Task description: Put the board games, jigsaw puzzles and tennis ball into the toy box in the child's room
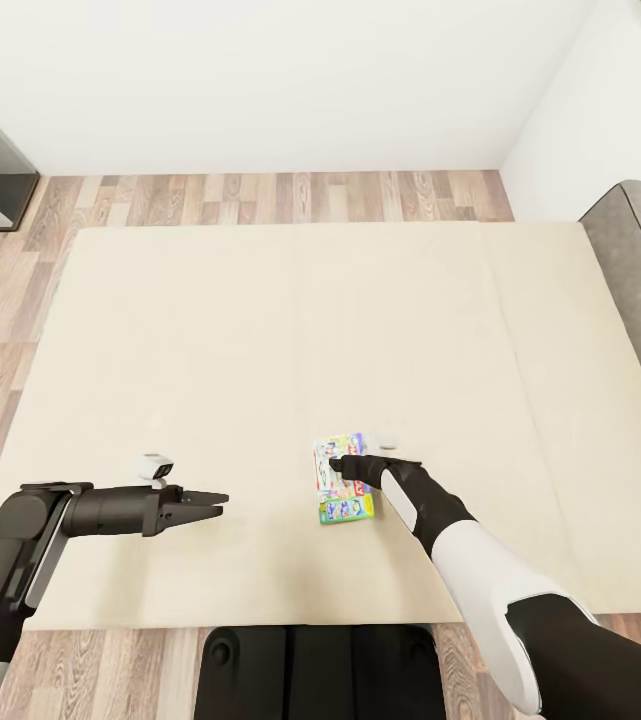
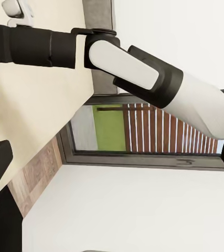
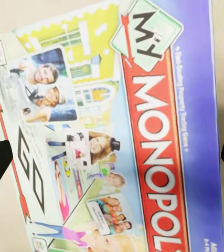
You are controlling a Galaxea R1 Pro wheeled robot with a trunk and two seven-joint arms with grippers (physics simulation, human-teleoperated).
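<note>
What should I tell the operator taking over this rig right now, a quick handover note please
Right gripper: open, poised just over the Monopoly board game lying flat on the bed; nothing grasped yet.
Left gripper: fingers wide open, holding nothing, hovering over the mattress.
Done: nothing can be confirmed from here.
Left: grasp this game and carry it to the toy box. The other toys still need locating.

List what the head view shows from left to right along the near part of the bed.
Left gripper → board game with the right gripper over it → bare mattress → grey headboard.
</note>
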